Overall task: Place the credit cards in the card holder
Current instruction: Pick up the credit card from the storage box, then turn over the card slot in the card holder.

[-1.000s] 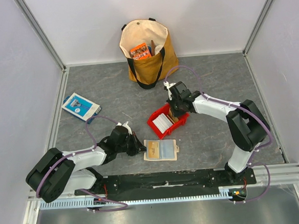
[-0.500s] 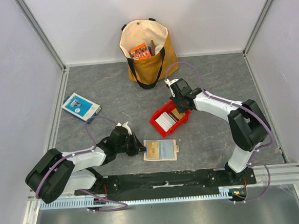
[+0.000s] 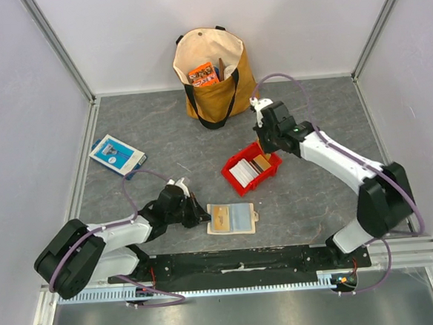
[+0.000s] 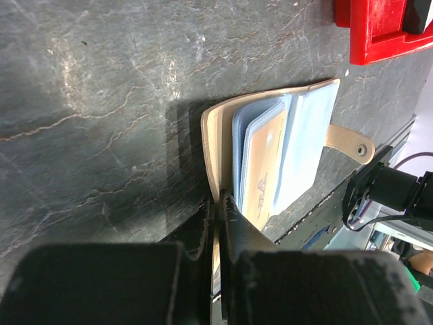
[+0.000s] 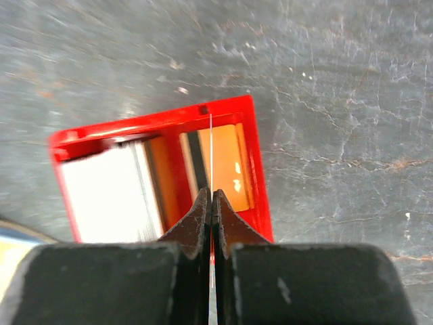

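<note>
Grey stone-patterned table (image 3: 163, 136), pale walls around, tote bag (image 3: 212, 73) at the back. Near the front edge: card holder (image 3: 233, 218), lying open, clear sleeves up, what looks like a tan card in one. Pinned at its left cover edge by the left pincer (image 4: 218, 200), clamped shut on it. Over the red tray (image 5: 155, 122): right pincer (image 5: 210, 194), closed tight on a single card (image 5: 210, 152), seen edge-on, with the remaining cards (image 5: 108, 189) below. Thin, light, stiff, slick plastic; best pinched near one short end, leaving the free end to feed into a sleeve. Likely to pivot if nudged against the sleeve mouth.
</note>
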{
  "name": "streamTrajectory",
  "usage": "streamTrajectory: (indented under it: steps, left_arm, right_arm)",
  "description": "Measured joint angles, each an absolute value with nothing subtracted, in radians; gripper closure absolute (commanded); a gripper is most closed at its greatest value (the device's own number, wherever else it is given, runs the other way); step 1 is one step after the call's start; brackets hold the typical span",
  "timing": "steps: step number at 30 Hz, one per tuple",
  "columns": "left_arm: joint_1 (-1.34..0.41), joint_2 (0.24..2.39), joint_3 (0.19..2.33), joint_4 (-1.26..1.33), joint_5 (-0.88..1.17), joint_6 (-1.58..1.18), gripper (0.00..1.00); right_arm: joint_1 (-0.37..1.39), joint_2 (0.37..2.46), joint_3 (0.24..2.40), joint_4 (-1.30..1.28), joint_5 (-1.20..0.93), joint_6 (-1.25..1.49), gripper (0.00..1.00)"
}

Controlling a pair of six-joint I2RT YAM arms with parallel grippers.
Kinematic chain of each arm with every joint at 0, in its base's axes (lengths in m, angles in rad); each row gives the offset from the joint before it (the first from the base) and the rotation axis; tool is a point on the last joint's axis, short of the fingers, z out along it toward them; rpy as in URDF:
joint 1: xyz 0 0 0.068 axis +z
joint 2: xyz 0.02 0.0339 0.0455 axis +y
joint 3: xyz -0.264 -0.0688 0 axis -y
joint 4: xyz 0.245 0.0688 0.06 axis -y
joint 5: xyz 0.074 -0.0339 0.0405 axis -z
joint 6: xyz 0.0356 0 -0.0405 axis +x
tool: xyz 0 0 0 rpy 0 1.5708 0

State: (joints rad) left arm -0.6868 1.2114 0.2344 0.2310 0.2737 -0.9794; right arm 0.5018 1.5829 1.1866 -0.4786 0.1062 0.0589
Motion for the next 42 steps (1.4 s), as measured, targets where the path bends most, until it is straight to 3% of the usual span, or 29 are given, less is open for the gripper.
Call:
streamTrajectory:
  steps: [5, 13, 21, 35, 42]
  left_arm:
    - [-0.687, 1.181, 0.223, 0.212, 0.273, -0.979, 0.98]
    - [-0.687, 1.106, 0.215, 0.133, 0.269, -0.979, 0.98]
    - [-0.687, 1.079, 0.213, 0.098, 0.264, -0.979, 0.98]
    - [-0.687, 0.991, 0.206, 0.052, 0.264, -0.980, 0.98]
    - [-0.687, 0.879, 0.207, 0.014, 0.271, -0.987, 0.98]
  right_arm:
    - [0.502, 1.390, 1.162, -0.448, -0.013, 0.154, 1.00]
    - [0.569, 1.172, 0.831, -0.259, -0.204, 0.458, 1.00]
    - [0.847, 1.119, 0.614, -0.179, -0.046, 0.733, 1.00]
    - [1.123, 1.299, 0.667, -0.087, 0.162, 0.875, 1.00]
    - [1.262, 1.369, 0.813, -0.084, 0.408, 0.934, 1.00]
